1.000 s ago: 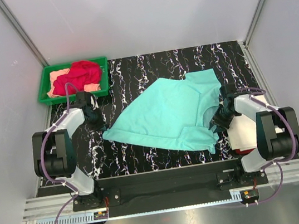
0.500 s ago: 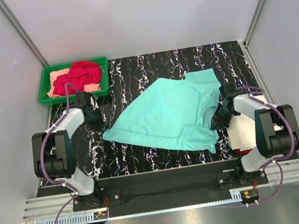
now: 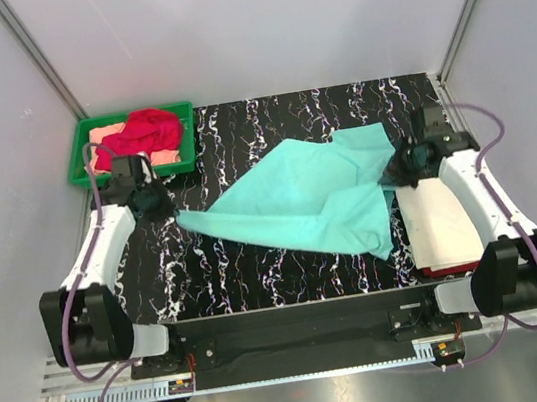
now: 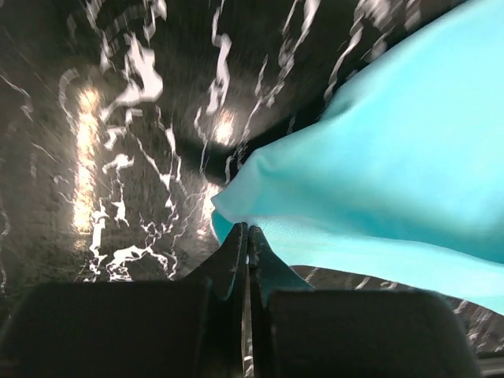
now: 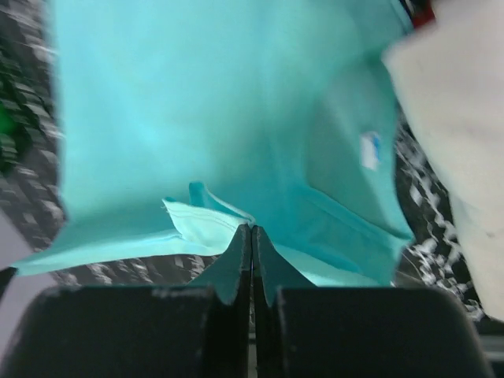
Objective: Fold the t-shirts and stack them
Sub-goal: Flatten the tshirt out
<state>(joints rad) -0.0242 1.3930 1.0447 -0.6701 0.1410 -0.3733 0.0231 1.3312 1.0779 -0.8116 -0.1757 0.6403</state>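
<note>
The right gripper [image 5: 252, 233] has its 2 dark fingers pressed together on a folded hem of the mint-teal t-shirt [image 5: 197, 94], which fills most of the view. A small pale label [image 5: 370, 150] shows on the shirt. A cream-white t-shirt [image 5: 453, 118] lies at the right. The black marbled worktop [image 5: 27, 134] shows at the left edge and lower right.

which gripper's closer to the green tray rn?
Left. The left gripper sits just in front of the green tray, pinching a corner of the mint-teal t-shirt. The right gripper is far across the table, clamped on the shirt's opposite side.
</note>
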